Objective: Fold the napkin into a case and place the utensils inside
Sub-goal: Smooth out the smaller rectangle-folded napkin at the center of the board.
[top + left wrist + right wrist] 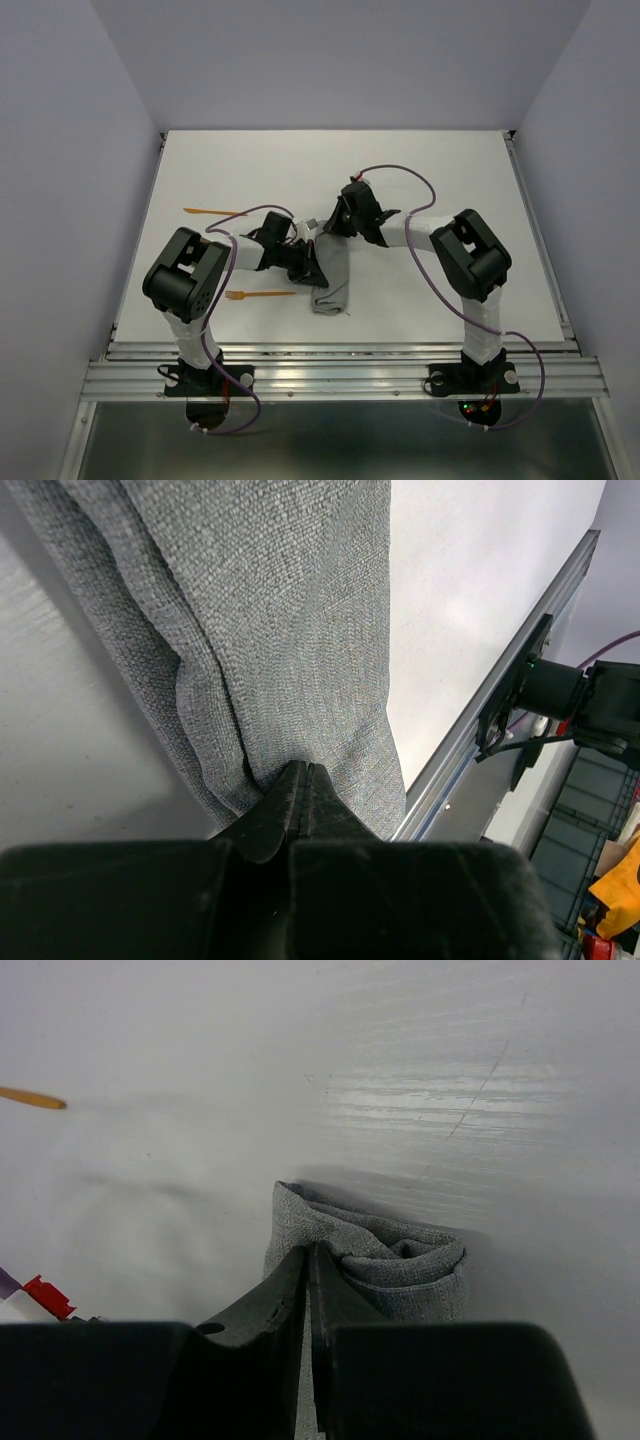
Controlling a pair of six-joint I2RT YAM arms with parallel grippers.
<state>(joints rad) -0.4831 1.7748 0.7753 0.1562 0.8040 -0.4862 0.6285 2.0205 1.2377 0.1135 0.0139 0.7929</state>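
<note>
Nearest the arm bases, the orange fork [262, 295] lies flat on the white worktop [450, 180]. It sits at about 9 o'clock from the near end of the napkin [331, 285], close to it but not touching. The napkin is folded into a narrow grey oblong at mid-worktop, running from 6 toward 12 o'clock. The left jaws come in from 9 o'clock and are pinched tight on a fold along its left edge, where the napkin [290, 630] bunches. Farther on, the right jaws reach in from 3 o'clock and are clamped on the napkin [390, 1260] at its rolled far end. Beyond, at 10 o'clock, the second orange utensil [215, 211] lies well apart from the napkin.
</note>
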